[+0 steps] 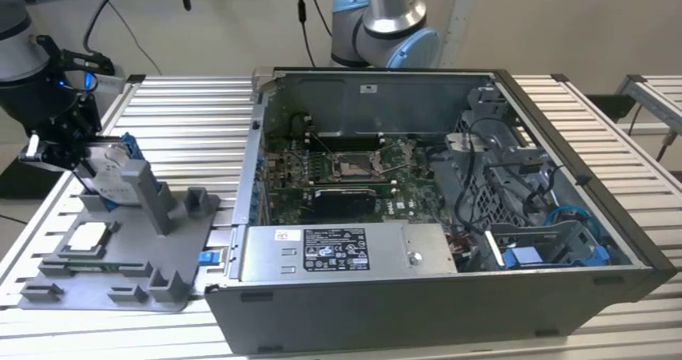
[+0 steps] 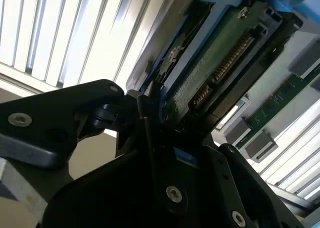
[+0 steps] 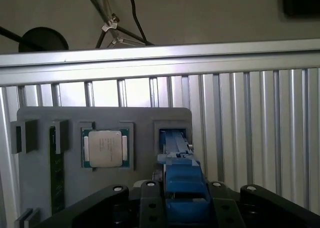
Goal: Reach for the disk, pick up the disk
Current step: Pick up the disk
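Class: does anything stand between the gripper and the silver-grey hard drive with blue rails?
Nothing visible does: the black gripper is right at the blue-railed silver-grey hard drive, standing in the grey plastic fixture.

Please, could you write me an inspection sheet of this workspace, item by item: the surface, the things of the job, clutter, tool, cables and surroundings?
Surface: slatted metal table, carrying a grey fixture plate and an open computer case.
Job's things: the disk stands on edge in a grey holder on the plate, blue rails along its edges.
Clutter: square silver chip lying flat in a pocket of the plate; green circuit strip in a slot beside it.
Grippers: tool at the disk's upper end; closed on it.
Cables: black cables hang behind the case; blue cable inside it.
Surroundings: another arm's base behind the case; plain wall.
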